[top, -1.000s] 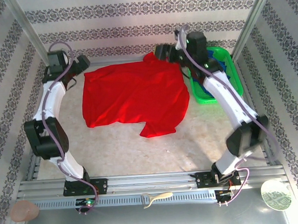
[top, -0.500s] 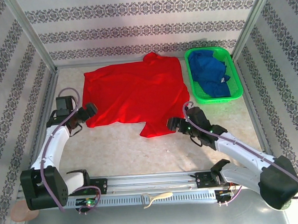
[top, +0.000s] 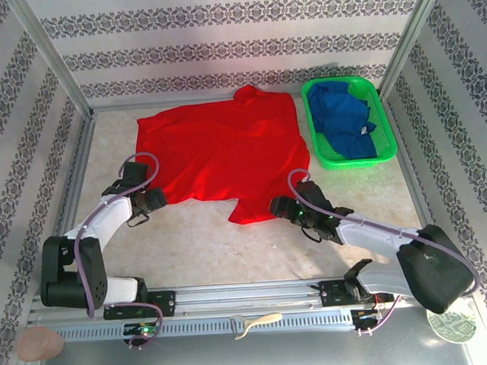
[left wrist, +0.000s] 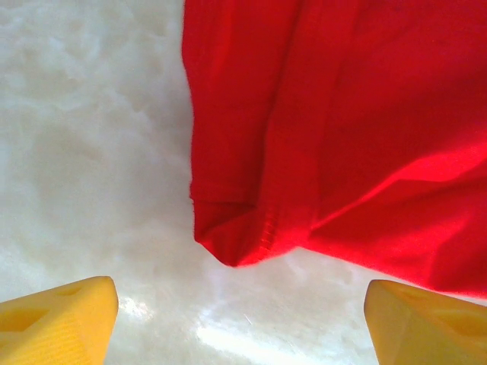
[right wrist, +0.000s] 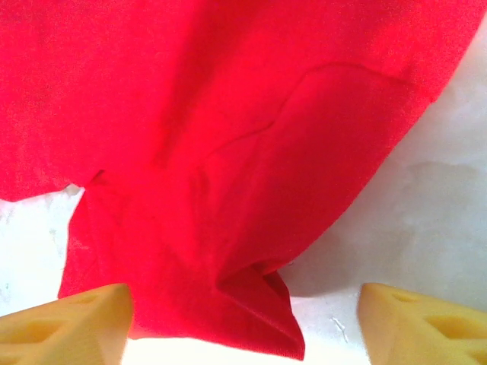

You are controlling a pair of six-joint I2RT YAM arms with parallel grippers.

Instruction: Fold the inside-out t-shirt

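T-shirt [left wrist: 342,114]. Left wrist view: its hem corner [left wrist: 228,247] lies just ahead of the left pincer [left wrist: 240,287], whose jaws are wide apart and empty. Right wrist view: the sleeve [right wrist: 228,228] lies at the mouth of the right pincer [right wrist: 245,293], jaws wide apart and gripping nothing. A shallow bite may catch one layer and bunch the cloth. Top view: the green basket [top: 353,162], well beyond the right pincer, holds a blue garment [top: 342,120].

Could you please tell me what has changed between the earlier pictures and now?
Both arms drew back from the far edge of the red shirt to its near edge. The left gripper now faces the near left corner and the right gripper the near sleeve, both with fingers open and holding nothing. The shirt, the green basket and the blue garment in it stayed put.
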